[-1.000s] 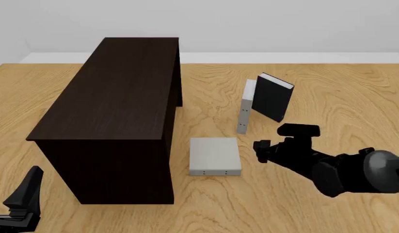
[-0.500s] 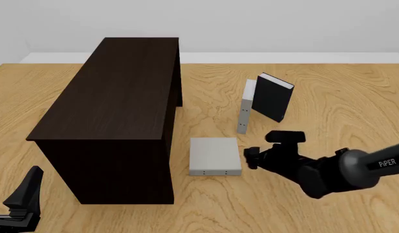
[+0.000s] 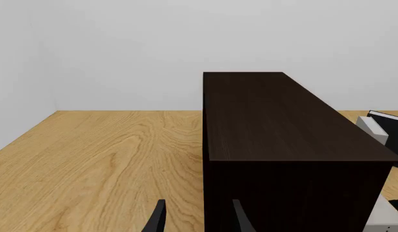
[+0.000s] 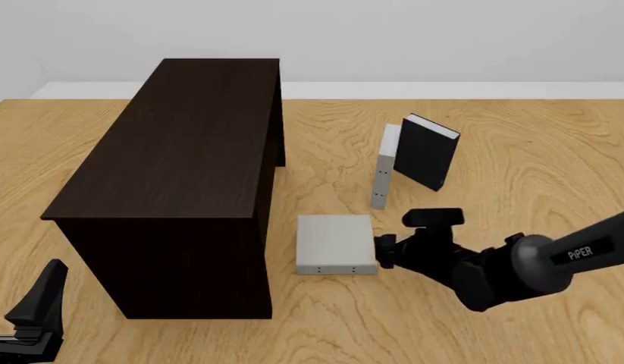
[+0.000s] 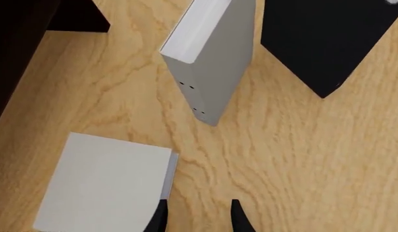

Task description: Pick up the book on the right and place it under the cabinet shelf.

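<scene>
The book [image 4: 335,243] lies flat on the table just right of the cabinet shelf [image 4: 180,159], a light-grey slab with tiny dark dots on its near edge. My right gripper [image 4: 380,250] is low at the book's right edge, open, with nothing between its fingers. In the right wrist view the book [image 5: 102,183] fills the lower left part and one fingertip [image 5: 160,217] overlaps its page edge; the right gripper [image 5: 199,220] holds only bare table. My left gripper [image 4: 39,307] rests open at the near left corner, and again open [image 3: 199,223] facing the cabinet shelf [image 3: 283,121].
Behind the flat book, a slim pale grey book [image 4: 383,173] stands upright, with a black book [image 4: 426,150] upright right beside it. Both also show in the right wrist view: the grey one [image 5: 215,63] and the black one [image 5: 324,38]. The cabinet's open side faces the books.
My right gripper has moved left and lower, from right of the flat book to its right edge. The books, the cabinet and the left arm have not moved.
</scene>
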You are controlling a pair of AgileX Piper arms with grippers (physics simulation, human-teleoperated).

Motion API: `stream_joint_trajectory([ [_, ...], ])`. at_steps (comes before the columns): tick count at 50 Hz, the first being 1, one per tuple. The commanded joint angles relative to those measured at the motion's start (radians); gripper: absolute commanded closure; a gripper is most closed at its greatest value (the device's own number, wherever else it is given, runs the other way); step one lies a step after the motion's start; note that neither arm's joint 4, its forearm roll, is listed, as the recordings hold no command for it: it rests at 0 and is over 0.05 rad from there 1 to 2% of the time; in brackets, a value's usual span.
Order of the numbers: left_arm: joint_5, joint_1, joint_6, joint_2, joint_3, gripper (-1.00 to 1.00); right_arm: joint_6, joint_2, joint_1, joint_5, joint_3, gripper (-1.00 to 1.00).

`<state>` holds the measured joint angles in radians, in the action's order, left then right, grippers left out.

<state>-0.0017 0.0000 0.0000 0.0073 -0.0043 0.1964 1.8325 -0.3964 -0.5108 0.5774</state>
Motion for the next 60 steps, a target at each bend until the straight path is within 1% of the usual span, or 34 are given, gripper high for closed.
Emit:
stream_joint_trajectory([
  [1, 0.0, 0.0, 0.0, 0.0, 0.0, -1.0, 0.126, 0.052, -0.045, -0.006, 0.037, -1.0],
  [12, 0.0, 0.0, 0.0, 0.0, 0.0, -1.0, 0.13, 0.052, -0.077, 0.002, 0.053, -1.0],
  [30, 0.0, 0.0, 0.0, 0.0, 0.0, -1.0, 0.126, 0.002, -0.132, 0.054, 0.096, -1.0],
  [60, 0.0, 0.0, 0.0, 0.0, 0.0, -1.0, 0.139, 0.045, -0.228, 0.086, 0.189, -1.0],
])
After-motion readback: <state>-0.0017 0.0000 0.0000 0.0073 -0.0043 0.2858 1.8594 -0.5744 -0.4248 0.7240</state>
